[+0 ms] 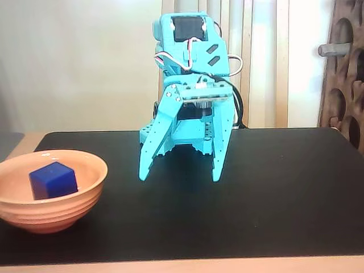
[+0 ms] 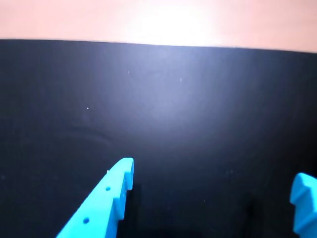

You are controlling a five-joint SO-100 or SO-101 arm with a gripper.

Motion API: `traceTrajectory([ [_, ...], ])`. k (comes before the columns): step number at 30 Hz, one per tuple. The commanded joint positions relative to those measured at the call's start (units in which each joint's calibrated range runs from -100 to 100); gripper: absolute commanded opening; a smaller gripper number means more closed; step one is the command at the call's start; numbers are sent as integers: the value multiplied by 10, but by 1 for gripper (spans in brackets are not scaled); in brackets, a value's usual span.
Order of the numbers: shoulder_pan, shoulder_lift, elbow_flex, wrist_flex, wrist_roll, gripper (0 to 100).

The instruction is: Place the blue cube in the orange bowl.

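Observation:
The blue cube (image 1: 53, 180) lies inside the orange bowl (image 1: 85, 196) at the left front of the black mat in the fixed view. My turquoise gripper (image 1: 180, 177) stands over the middle of the mat, to the right of the bowl, pointing down. Its jaws are wide apart and hold nothing. In the wrist view the gripper (image 2: 214, 183) shows as two turquoise fingertips (image 2: 119, 186) over bare black mat. The cube and the bowl are out of the wrist view.
A black mat (image 1: 273, 193) covers the wooden table (image 1: 187, 267); the wood shows as a strip at the front in the fixed view. A pale wall and wooden slats stand behind the arm. A dark carved panel (image 1: 347, 74) stands at the far right.

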Motion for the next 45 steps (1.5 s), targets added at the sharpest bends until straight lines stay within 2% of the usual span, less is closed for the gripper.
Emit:
traceTrajectory([
  [1, 0, -25, 5, 33, -4, 35],
  [11, -4, -67, 5, 167, -3, 35],
  [16, -4, -66, 5, 204, -1, 35],
  [23, -4, -67, 5, 205, 2, 34],
  [26, -3, -67, 5, 205, 2, 27],
  [30, -3, -67, 5, 205, 3, 24],
  [38, -3, -67, 5, 206, 2, 6],
  [45, 1, -67, 5, 206, 2, 2],
])
